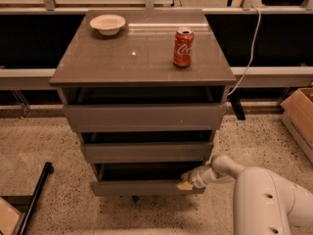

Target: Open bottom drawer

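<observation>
So the thing to look at here is the grey-brown three-drawer desk [142, 58] in the middle of the shot. The bottom drawer [142, 187] is the lowest panel on its front, flat with no handle, right above the speckled floor [39, 146]. There's a dark gap between its top edge and the middle drawer [146, 152] above it, and that gap looks deeper than the one under the top drawer [144, 117].

The gripper [188, 181] is down at the right end of that bottom panel, touching its top edge near the desk's front right corner. You can see a yellowish tip against the panel. Honestly I can't tell whether it's clamped onto the edge or just resting there, the rest of it is hidden. The white arm [269, 195] comes in low from the right of the desk, and its big rounded body fills the space in front of and to the right of the desk.

On top of the desk, a small pale bowl [107, 23] sits near the back left corner. A red soda can [183, 46] stands upright toward the right side, well apart from the bowl.

Other stuff around: a white cable [250, 53] hangs down just past the desk's right side, a cardboard box [299, 116] sits on the floor further out to the right, and a black pole [36, 192] lies at an angle on the floor to the left.
</observation>
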`<state>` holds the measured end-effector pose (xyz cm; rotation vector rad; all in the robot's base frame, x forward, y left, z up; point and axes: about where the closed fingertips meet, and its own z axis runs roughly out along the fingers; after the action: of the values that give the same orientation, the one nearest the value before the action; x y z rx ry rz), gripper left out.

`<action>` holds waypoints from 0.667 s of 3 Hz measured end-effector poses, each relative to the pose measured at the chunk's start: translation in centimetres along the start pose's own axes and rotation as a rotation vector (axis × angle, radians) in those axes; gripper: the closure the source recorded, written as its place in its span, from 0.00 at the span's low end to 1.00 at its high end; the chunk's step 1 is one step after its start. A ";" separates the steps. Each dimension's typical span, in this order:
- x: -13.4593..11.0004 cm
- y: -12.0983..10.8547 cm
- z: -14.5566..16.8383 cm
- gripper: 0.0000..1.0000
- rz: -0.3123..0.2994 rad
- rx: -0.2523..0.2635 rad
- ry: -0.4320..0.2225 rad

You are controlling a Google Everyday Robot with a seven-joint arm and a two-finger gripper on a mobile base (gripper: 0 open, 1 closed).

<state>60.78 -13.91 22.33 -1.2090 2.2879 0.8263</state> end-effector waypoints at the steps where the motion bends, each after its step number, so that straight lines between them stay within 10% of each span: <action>1: 0.3 3.1 -0.6 0.89 0.010 -0.038 0.009; 2: 0.0 8.5 -1.9 1.00 0.001 -0.125 0.021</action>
<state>53.44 -11.40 26.31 -1.2753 2.2830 0.9744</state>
